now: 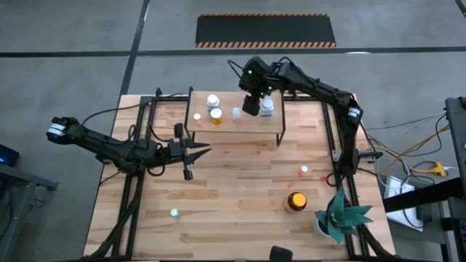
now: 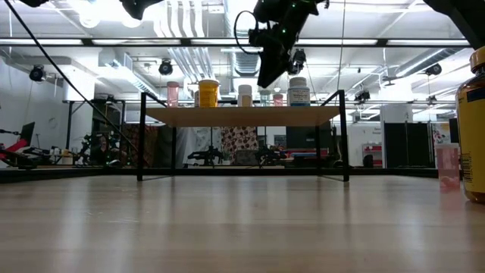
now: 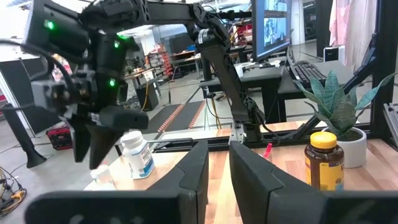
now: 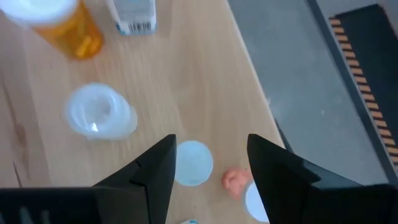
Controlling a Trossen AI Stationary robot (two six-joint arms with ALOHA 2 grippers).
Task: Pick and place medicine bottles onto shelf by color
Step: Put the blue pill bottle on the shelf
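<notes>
The shelf (image 1: 251, 129) stands at the table's far middle. On its board stand an orange bottle (image 4: 74, 32), a white labelled bottle (image 4: 133, 15), a clear-capped vial (image 4: 99, 116), a pale-blue-capped vial (image 4: 193, 163) and a red-capped vial (image 4: 233, 180). My right gripper (image 4: 211, 163) hovers open above the shelf, slanting down, its fingers on either side of the pale-blue-capped vial without touching it. My left gripper (image 1: 206, 150) waits shut and level over the table's left middle, holding nothing.
On the tabletop stand a large amber bottle (image 1: 295, 201), a small red vial (image 1: 304, 170) and a small pale-blue vial (image 1: 175, 213). A green spiky plant (image 1: 341, 217) sits at the near right corner. Black frames run along both table sides.
</notes>
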